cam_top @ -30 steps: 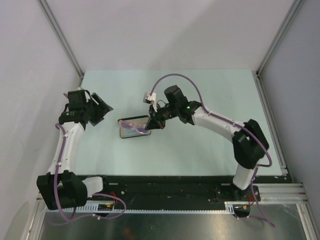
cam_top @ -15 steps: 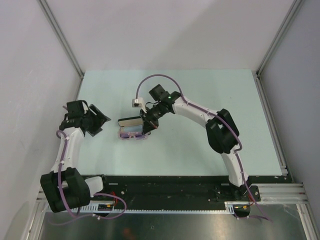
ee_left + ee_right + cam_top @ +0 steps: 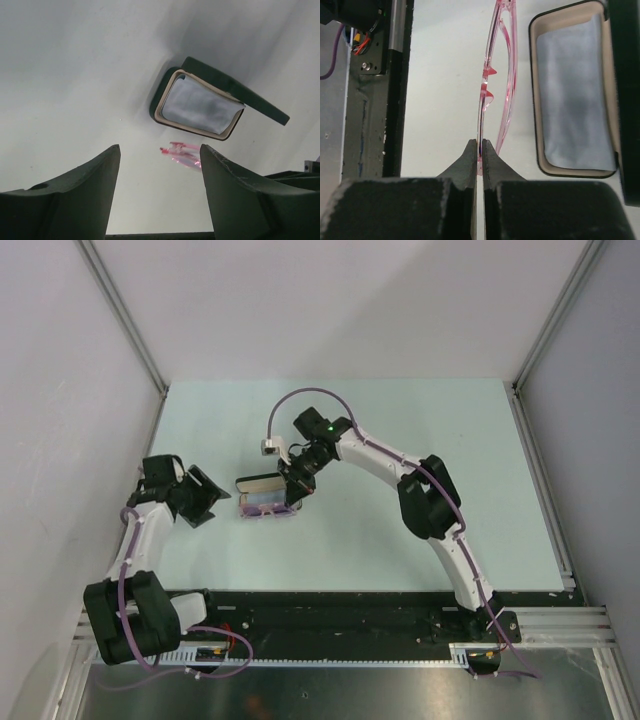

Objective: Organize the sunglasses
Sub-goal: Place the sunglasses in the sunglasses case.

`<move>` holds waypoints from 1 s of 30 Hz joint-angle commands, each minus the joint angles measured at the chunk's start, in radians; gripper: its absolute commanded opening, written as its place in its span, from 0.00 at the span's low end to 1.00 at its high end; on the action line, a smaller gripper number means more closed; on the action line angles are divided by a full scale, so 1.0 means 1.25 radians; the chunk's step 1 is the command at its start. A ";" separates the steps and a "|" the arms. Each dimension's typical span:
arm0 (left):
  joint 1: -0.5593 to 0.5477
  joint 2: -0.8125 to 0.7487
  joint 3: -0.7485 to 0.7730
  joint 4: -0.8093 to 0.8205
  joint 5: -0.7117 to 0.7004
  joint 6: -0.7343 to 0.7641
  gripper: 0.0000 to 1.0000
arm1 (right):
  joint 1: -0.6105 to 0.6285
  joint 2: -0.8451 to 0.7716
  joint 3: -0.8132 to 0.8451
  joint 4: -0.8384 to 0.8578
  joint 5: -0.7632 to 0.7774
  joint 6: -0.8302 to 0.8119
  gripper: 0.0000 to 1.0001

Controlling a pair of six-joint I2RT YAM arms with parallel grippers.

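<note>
The sunglasses (image 3: 489, 94), thin translucent pink, are pinched at one end by my right gripper (image 3: 479, 145), which is shut on them. They hang folded, beside the long near rim of the open black case (image 3: 536, 100), outside it. A pale blue cloth (image 3: 575, 90) lies inside the case, and its lid (image 3: 240, 92) stands raised. From above, the sunglasses (image 3: 266, 510) sit just in front of the case (image 3: 258, 483), with the right gripper (image 3: 295, 490) at their right end. My left gripper (image 3: 208, 498) is open and empty, left of the case. In its own view the sunglasses (image 3: 182, 152) show beyond the left gripper (image 3: 160, 147).
The pale green table (image 3: 400, 530) is walled by white panels at the back and sides. A black rail (image 3: 350, 615) with the arm bases runs along the near edge. The right arm's purple cable (image 3: 300, 400) loops above the case.
The right arm has lowered the sunglasses at the near side of the case. The left arm has moved down and toward the near side, still open.
</note>
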 commanded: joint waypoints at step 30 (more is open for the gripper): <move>0.005 0.050 -0.021 0.044 -0.024 0.019 0.72 | -0.017 0.084 0.123 0.005 0.033 -0.134 0.00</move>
